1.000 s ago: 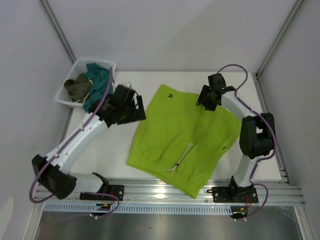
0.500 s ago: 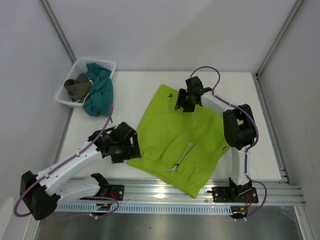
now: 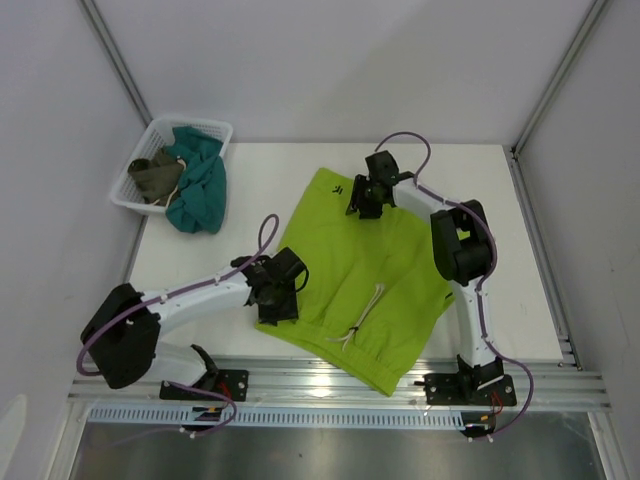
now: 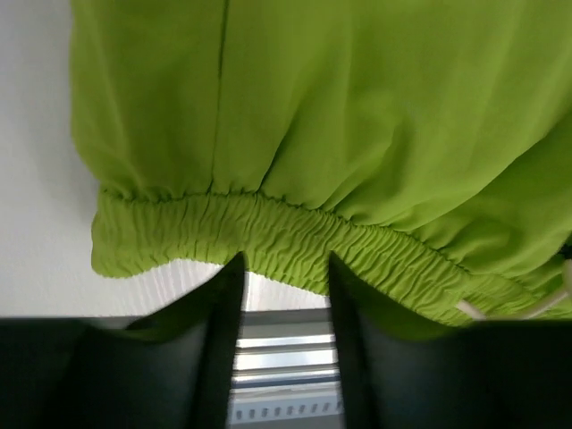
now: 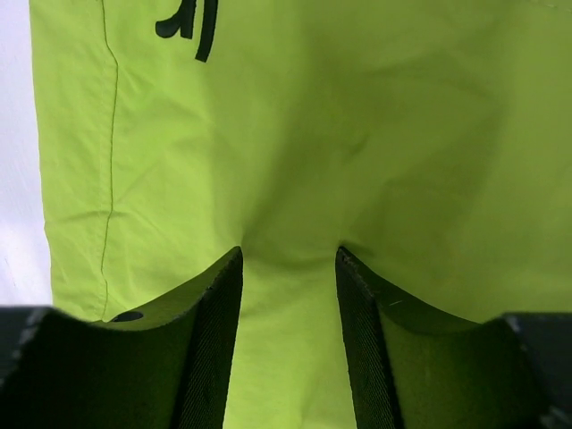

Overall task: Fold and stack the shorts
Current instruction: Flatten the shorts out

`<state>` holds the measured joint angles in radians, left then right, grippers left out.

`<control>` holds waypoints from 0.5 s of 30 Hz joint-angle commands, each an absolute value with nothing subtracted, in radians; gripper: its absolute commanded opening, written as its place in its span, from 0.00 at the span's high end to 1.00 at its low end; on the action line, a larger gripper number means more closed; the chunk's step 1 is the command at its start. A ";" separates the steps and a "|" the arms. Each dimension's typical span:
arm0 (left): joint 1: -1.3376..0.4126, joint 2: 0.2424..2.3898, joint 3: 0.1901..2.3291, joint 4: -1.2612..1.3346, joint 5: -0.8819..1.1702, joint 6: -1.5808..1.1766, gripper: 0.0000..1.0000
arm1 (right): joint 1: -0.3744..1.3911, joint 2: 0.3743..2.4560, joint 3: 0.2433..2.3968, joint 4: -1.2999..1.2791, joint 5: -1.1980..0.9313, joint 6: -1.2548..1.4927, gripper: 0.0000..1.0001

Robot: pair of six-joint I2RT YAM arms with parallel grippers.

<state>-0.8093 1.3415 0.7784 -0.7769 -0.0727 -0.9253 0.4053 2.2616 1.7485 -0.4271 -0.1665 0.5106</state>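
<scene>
The shorts (image 3: 370, 270) are spread flat on the table (image 3: 195, 262), lying under and between the two grippers.

The left gripper (image 3: 276, 308) is set low at the shorts' near left corner. In its wrist view the left gripper (image 4: 284, 261) is seen with its jaws parted. The gathered waistband (image 4: 295, 239) runs across just ahead of the fingertips, touching or nearly touching them. Nothing is clamped between the jaws, and bare table and a metal rail are seen through the gap. To the right of the fingers, an end of the white drawstring (image 4: 536, 308) is seen at the frame edge. The rest of the shorts stretches away beyond the waistband.

The right gripper (image 3: 363, 200) is lowered onto the far end of the shorts. In its wrist view the right gripper (image 5: 288, 257) is seen with jaws apart and pressed on the cloth, which is drawn into creases between the tips. The black logo (image 5: 189, 20) lies ahead of the fingers and to their left.

Well beyond the left gripper, a white basket (image 3: 148, 132) is seen holding a teal cloth (image 3: 200, 185) and an olive cloth (image 3: 155, 178).
</scene>
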 commanded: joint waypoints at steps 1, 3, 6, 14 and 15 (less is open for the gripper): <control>-0.819 1.407 0.825 -0.707 -0.086 -0.914 0.61 | 0.399 2.309 1.792 -0.437 -0.149 0.491 0.51; -0.819 1.434 0.836 -0.706 -0.098 -0.917 0.64 | 0.399 2.318 1.796 -0.440 -0.144 0.489 0.52; -0.818 1.497 0.833 -0.689 -0.089 -0.902 0.64 | 0.393 2.329 1.805 -0.449 -0.132 0.491 0.53; -0.769 1.677 0.833 -0.677 -0.046 -0.876 0.64 | 0.335 2.355 1.795 -0.471 -0.100 0.531 0.54; -0.750 1.675 0.838 -0.680 -0.048 -0.871 0.64 | 0.327 2.356 1.798 -0.477 -0.095 0.532 0.54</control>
